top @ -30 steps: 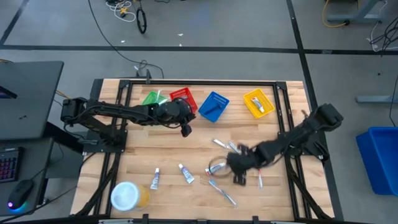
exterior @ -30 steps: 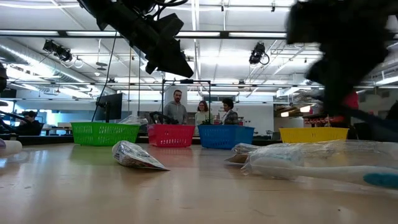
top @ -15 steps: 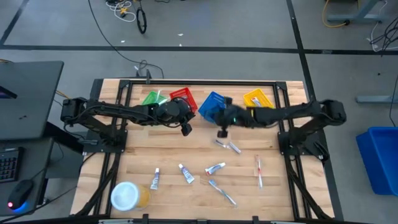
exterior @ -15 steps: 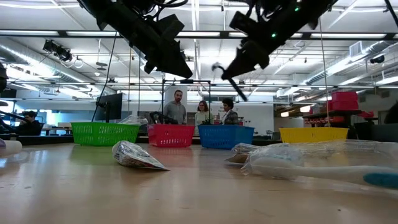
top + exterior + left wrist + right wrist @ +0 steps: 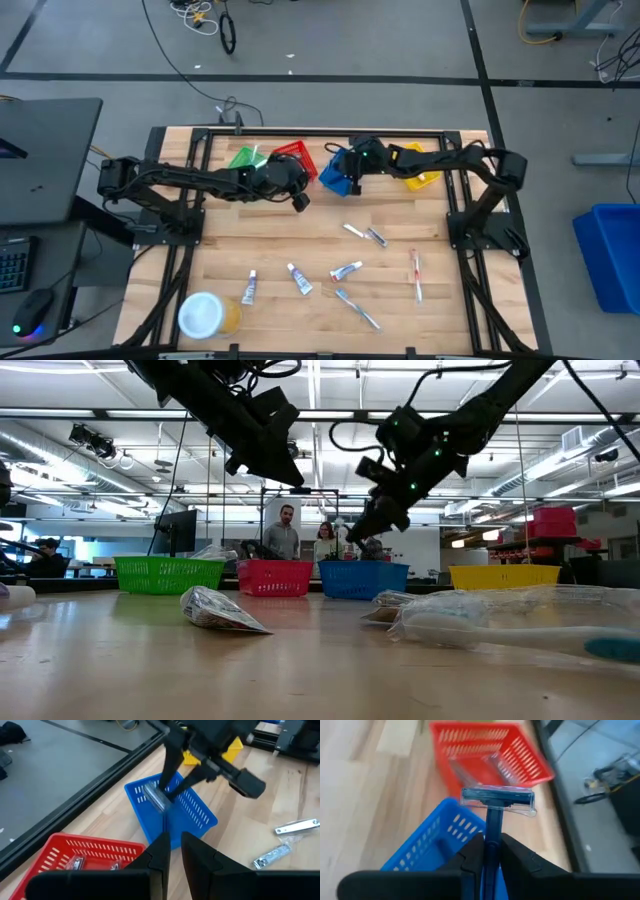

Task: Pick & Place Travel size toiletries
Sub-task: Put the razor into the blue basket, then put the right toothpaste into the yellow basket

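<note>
We work at a wooden table [image 5: 250, 240] in an open workshop with grey floor and, in the low view, three people [image 5: 325, 541] standing far behind. Four baskets line the table's far edge, and we take the blue basket [image 5: 340, 175] as our landmark. The red basket [image 5: 296, 158] sits just beside it on our left-arm side, the green basket [image 5: 243, 158] beyond that, and the yellow basket [image 5: 418, 165] on the other side.

Our right gripper [image 5: 352, 170] hangs directly over the blue basket, its fingers [image 5: 515, 857] clamped on the handle of a dark blue razor [image 5: 496, 802], whose clear-capped head points out past the fingertips above the basket's rim. Our left gripper [image 5: 298, 201] hovers nearer to us than the red basket, close to the blue one, fingers together with nothing between them.

The other toiletries lie well away from the blue basket toward the near edge: two wrapped items [image 5: 366, 234], a small tube [image 5: 346, 270], a toothbrush [image 5: 357, 308], a red toothbrush [image 5: 416, 272], and two more tubes [image 5: 299, 279]. A yellow jar with a white lid [image 5: 204, 314] stands at the near corner.
</note>
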You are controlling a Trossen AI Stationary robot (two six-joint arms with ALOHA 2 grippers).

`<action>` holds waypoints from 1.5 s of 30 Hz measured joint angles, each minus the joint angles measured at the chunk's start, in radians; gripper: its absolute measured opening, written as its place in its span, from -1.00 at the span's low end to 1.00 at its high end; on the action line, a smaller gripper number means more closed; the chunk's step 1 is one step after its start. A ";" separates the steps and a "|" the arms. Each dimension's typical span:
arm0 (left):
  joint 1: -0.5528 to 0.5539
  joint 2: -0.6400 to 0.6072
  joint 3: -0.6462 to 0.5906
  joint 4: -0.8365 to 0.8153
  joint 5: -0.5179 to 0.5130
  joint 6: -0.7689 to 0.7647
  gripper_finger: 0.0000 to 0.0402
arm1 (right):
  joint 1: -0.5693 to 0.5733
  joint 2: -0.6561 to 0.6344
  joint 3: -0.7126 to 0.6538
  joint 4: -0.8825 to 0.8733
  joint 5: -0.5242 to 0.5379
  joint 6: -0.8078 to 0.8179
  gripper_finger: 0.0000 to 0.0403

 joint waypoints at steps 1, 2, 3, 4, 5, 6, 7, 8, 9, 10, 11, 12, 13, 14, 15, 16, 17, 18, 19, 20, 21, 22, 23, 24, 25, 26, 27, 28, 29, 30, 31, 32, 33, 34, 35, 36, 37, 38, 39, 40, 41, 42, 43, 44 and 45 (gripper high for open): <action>0.000 0.000 0.000 0.000 0.000 0.000 -0.74 | -0.002 0.013 0.000 -0.001 -0.004 -0.002 -0.69; 0.000 0.000 0.000 0.000 0.000 0.000 -0.74 | -0.004 0.026 0.000 -0.005 -0.004 -0.002 -0.68; 0.000 0.000 0.000 0.000 0.000 0.000 -0.74 | -0.006 0.037 0.000 -0.024 -0.004 -0.007 -0.66; 0.000 0.000 0.000 0.000 0.000 0.000 -0.74 | -0.006 0.048 0.000 -0.039 -0.004 -0.021 -0.64; 0.000 0.000 0.000 0.000 0.000 0.000 -0.74 | -0.006 0.058 0.000 -0.044 -0.004 -0.036 -0.61; -0.001 0.000 0.000 0.000 0.000 0.000 -0.74 | -0.006 0.065 0.000 -0.054 -0.004 -0.049 -0.58; 0.000 0.000 0.000 0.001 0.000 0.000 -0.74 | -0.006 0.071 0.000 -0.054 -0.004 -0.061 -0.54; 0.001 0.000 0.000 0.001 -0.001 0.000 -0.74 | -0.006 0.076 0.000 -0.051 -0.007 -0.062 -0.50; 0.003 0.000 0.000 0.001 -0.001 0.000 -0.74 | -0.005 0.079 0.000 -0.053 -0.013 -0.063 -0.46; 0.003 0.000 0.000 0.001 -0.001 0.000 -0.74 | -0.004 0.081 0.000 -0.052 -0.023 -0.065 -0.42; 0.003 0.000 0.000 0.001 -0.001 0.000 -0.74 | -0.004 0.082 0.000 -0.052 -0.024 -0.065 -0.37; 0.003 0.000 0.000 0.000 -0.003 0.000 -0.74 | -0.004 0.082 0.000 -0.052 -0.024 -0.065 -0.33; 0.003 0.000 0.000 0.000 -0.004 0.000 -0.74 | -0.004 0.082 0.000 -0.051 -0.020 -0.065 -0.29; 0.003 0.000 0.000 0.001 -0.004 0.000 -0.74 | -0.004 0.076 0.000 -0.054 -0.010 -0.060 -0.26; 0.003 0.000 0.000 0.000 -0.004 -0.001 -0.74 | 0.001 0.068 0.000 -0.060 0.006 -0.046 -0.22; 0.002 0.000 0.000 0.000 -0.005 -0.001 -0.74 | 0.006 0.058 0.000 -0.061 0.021 -0.028 -0.19; 0.003 0.000 0.000 0.000 -0.007 -0.001 -0.74 | 0.013 0.043 0.000 -0.065 0.039 -0.009 -0.16; 0.003 0.000 0.000 0.000 -0.013 -0.002 -0.74 | 0.022 0.025 0.000 -0.079 0.048 0.008 -0.14; 0.003 0.000 0.000 0.000 -0.017 -0.002 -0.74 | 0.033 0.006 0.000 -0.093 0.056 0.024 -0.12; 0.003 0.000 0.000 0.000 -0.020 -0.002 -0.74 | 0.044 -0.014 0.000 -0.107 0.055 0.041 -0.10; 0.003 0.000 0.000 0.000 -0.019 -0.002 -0.74 | 0.059 -0.034 0.000 -0.126 0.055 0.060 -0.09; 0.003 0.000 0.000 0.000 -0.019 -0.002 -0.74 | 0.073 -0.055 0.000 -0.146 0.055 0.083 -0.08; 0.003 0.000 0.000 0.000 -0.019 -0.002 -0.74 | 0.089 -0.077 0.000 -0.171 0.055 0.108 -0.07; 0.003 0.000 0.000 0.000 -0.019 -0.002 -0.74 | 0.106 -0.097 0.000 -0.193 0.055 0.135 -0.06; 0.003 0.000 0.000 0.000 -0.019 -0.002 -0.74 | 0.123 -0.114 0.001 -0.210 0.056 0.166 -0.05; 0.002 0.000 0.000 0.000 -0.016 -0.002 -0.74 | 0.141 -0.132 0.001 -0.239 0.056 0.203 -0.04; 0.003 0.000 0.000 0.000 -0.011 -0.003 -0.74 | 0.159 -0.147 0.001 -0.273 0.055 0.243 -0.04; 0.003 0.000 0.000 0.000 -0.007 -0.003 -0.74 | 0.176 -0.159 0.001 -0.296 0.054 0.287 -0.03; 0.003 0.000 0.000 -0.001 -0.003 -0.005 -0.74 | 0.195 -0.170 0.001 -0.326 0.055 0.331 -0.02; 0.003 0.000 0.000 -0.002 -0.002 -0.021 -0.74 | 0.212 -0.176 0.001 -0.357 0.055 0.371 -0.01; 0.003 0.000 0.000 -0.002 -0.001 -0.040 -0.74 | 0.229 -0.180 0.001 -0.389 0.054 0.411 0.00; 0.002 0.000 0.000 -0.002 0.000 -0.062 -0.74 | 0.246 -0.182 0.001 -0.419 0.054 0.446 0.01; 0.003 0.000 0.000 -0.002 0.001 -0.082 -0.74 | 0.263 -0.182 0.001 -0.443 0.055 0.486 0.01; 0.003 0.000 0.000 -0.003 0.000 -0.090 -0.74 | 0.281 -0.182 0.001 -0.465 0.055 0.526 0.02; 0.003 0.000 0.000 -0.003 0.001 -0.099 -0.74 | 0.300 -0.182 0.001 -0.489 0.055 0.564 0.02; 0.002 0.000 0.000 -0.003 0.005 -0.103 -0.74 | 0.319 -0.182 0.001 -0.507 0.057 0.600 0.02; 0.002 0.000 0.000 -0.002 0.010 -0.108 -0.74 | 0.339 -0.181 0.001 -0.521 0.057 0.624 0.02; 0.002 0.000 0.000 -0.003 0.011 -0.111 -0.74 | 0.360 -0.181 0.001 -0.533 0.057 0.638 0.02; 0.002 0.000 0.000 -0.002 0.011 -0.113 -0.74 | 0.381 -0.181 0.001 -0.540 0.057 0.643 0.02; 0.002 0.000 0.000 -0.002 0.012 -0.114 -0.74 | 0.403 -0.181 0.001 -0.541 0.057 0.644 0.01; 0.002 0.000 0.000 -0.002 0.012 -0.115 -0.74 | 0.425 -0.181 0.001 -0.539 0.055 0.643 0.00; 0.002 0.000 0.000 -0.002 0.012 -0.115 -0.74 | 0.447 -0.181 0.001 -0.534 0.054 0.643 -0.01; 0.002 0.000 0.000 -0.002 0.011 -0.115 -0.74 | 0.472 -0.181 0.001 -0.526 0.054 0.640 -0.01; 0.002 0.000 0.000 -0.002 0.011 -0.115 -0.74 | 0.495 -0.179 0.001 -0.515 0.050 0.633 -0.02; 0.002 0.000 0.000 -0.002 0.011 -0.115 -0.74 | 0.519 -0.176 -0.002 -0.491 0.044 0.626 -0.01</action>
